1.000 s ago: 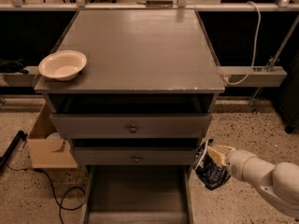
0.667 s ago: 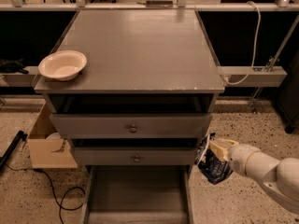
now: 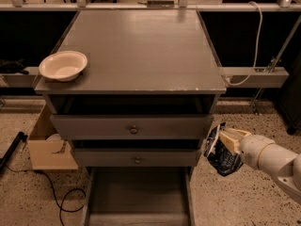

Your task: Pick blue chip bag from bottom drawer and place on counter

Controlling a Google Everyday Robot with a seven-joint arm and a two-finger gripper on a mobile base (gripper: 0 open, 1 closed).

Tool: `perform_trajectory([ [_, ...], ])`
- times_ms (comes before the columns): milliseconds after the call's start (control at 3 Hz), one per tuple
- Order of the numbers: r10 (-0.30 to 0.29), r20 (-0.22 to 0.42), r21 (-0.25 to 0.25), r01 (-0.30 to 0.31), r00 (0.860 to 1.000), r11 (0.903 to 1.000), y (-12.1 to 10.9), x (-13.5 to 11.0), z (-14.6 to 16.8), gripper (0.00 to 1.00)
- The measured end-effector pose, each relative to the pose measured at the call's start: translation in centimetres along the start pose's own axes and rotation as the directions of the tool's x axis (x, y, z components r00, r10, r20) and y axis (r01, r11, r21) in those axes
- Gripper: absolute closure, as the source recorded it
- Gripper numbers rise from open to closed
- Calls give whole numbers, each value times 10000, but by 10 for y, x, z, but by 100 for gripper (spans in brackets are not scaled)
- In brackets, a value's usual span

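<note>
The blue chip bag (image 3: 223,155), dark navy with white lettering, hangs in my gripper (image 3: 229,140) just right of the cabinet, level with the second knobbed drawer. The gripper is shut on the bag's top edge; my white arm (image 3: 273,159) comes in from the lower right. The bottom drawer (image 3: 136,197) is pulled out at the bottom of the view, a grey tray with nothing in it. The counter (image 3: 141,46) is the broad grey top above, well above and left of the bag.
A cream bowl (image 3: 63,65) sits at the counter's front left corner. Two knobbed drawers (image 3: 134,128) are partly open below. A cardboard box (image 3: 47,147) and a black cable (image 3: 61,204) lie on the floor at the left. A white cable (image 3: 251,46) hangs at the right.
The gripper with the bag has risen slightly and moved a little to the right, staying beside the cabinet's right side. Nothing else has moved.
</note>
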State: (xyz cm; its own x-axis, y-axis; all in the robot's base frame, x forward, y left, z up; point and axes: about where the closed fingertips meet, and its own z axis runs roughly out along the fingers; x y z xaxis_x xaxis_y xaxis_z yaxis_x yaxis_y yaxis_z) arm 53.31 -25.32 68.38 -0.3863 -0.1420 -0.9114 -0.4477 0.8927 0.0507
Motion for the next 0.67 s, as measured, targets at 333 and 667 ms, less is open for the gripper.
perform_trajectory([
  [333, -165, 205, 76, 164, 9997, 9998, 0, -9, -5, 100],
  [667, -757, 940, 340, 728, 9927, 9968, 3, -45, -25, 100],
])
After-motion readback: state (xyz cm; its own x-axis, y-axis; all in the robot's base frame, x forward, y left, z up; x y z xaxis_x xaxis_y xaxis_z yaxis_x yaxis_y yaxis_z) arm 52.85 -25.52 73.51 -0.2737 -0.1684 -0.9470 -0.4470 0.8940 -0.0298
